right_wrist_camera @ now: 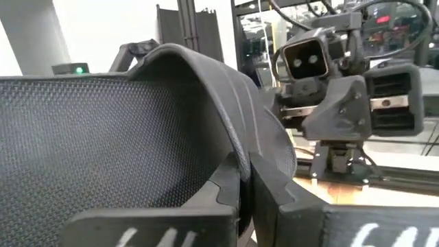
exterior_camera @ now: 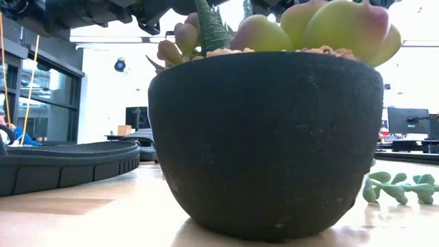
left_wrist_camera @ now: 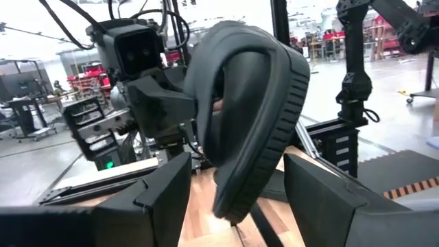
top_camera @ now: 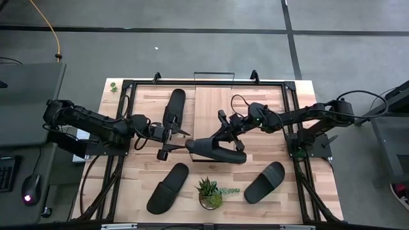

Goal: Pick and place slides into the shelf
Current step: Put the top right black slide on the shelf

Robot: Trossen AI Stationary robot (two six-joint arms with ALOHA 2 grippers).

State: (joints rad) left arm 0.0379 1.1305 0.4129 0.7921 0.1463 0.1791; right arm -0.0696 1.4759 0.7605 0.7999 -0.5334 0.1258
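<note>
My right gripper (top_camera: pixel 225 137) is shut on a black slide (top_camera: pixel 217 151) at the middle of the table, by the near edge of the light-wood shelf (top_camera: pixel 255 102). The slide is turned on its side. My left gripper (top_camera: pixel 174 143) faces it from the left, level and open; the slide's end (left_wrist_camera: pixel 240 171) stands just ahead of its spread fingers (left_wrist_camera: pixel 164 199), and I cannot tell whether they touch. Another slide (top_camera: pixel 174 105) lies flat at the far left. Two more slides (top_camera: pixel 167 188) (top_camera: pixel 264 181) lie flat near the front edge. My right gripper pinches the slide's strap at its edge (right_wrist_camera: pixel 236 161) between its two fingers (right_wrist_camera: pixel 274 199), coming level from the table's right. The slide is on its side, the ribbed sole edge (left_wrist_camera: pixel 288 103) away from the gripper, and appears lifted clear of the wood.
A potted succulent (top_camera: pixel 209 193) in a dark pot (exterior_camera: pixel 267 137) stands at the front middle between the two near slides, with a loose green sprig (exterior_camera: pixel 401 189) beside it. Black frame rails (top_camera: pixel 121 108) border the table's left and right sides.
</note>
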